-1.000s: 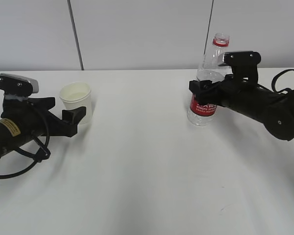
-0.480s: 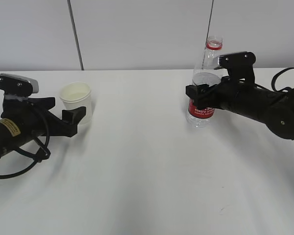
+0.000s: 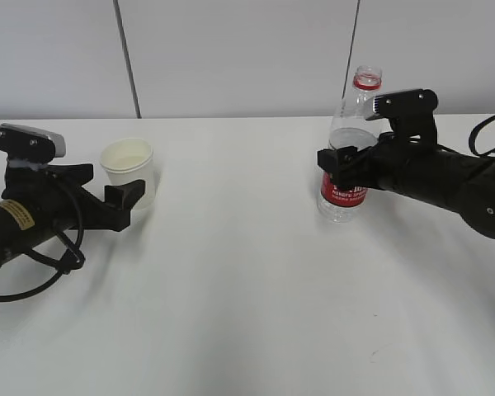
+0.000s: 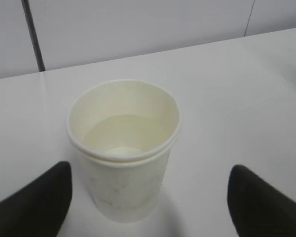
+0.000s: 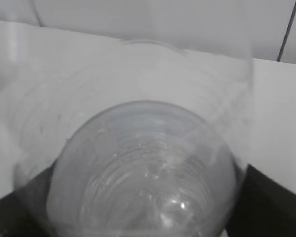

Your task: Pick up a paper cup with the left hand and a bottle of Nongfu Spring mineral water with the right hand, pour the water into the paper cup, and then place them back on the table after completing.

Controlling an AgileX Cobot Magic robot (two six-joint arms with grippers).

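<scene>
Exterior view, with both wrist views. The left hand (image 3: pixel 125 198) lies low over the table (image 3: pixel 247 297) at the 9 o'clock side of the scene, its jaws spread wide and holding nothing. In the left wrist view its two black fingertips (image 4: pixel 32 197) appear at the 7 and 5 o'clock corners, with the paper cup (image 4: pixel 123 148) standing upright between them and apart from both; a clear gap shows on each side. In the exterior view the cup (image 3: pixel 129 172) stands on the table just beyond the fingers, toward 12 o'clock from the left hand, and a shallow pool of pale liquid is visible inside it in the wrist view. The right hand (image 3: pixel 340 161) reaches in from the 3 o'clock side and is open around the mid-body of the bottle (image 3: pixel 348 148), just above the red label. The bottle is uncapped, with a red ring at its neck, and leans slightly toward 1 o'clock; whether its base touches the table cannot be told. In the right wrist view the clear ribbed wall of the bottle (image 5: pixel 143 168) fills the frame, flanked by the dark fingers (image 5: pixel 271 202) at the lower corners. The water level cannot be read. Cup and bottle stand well apart.
</scene>
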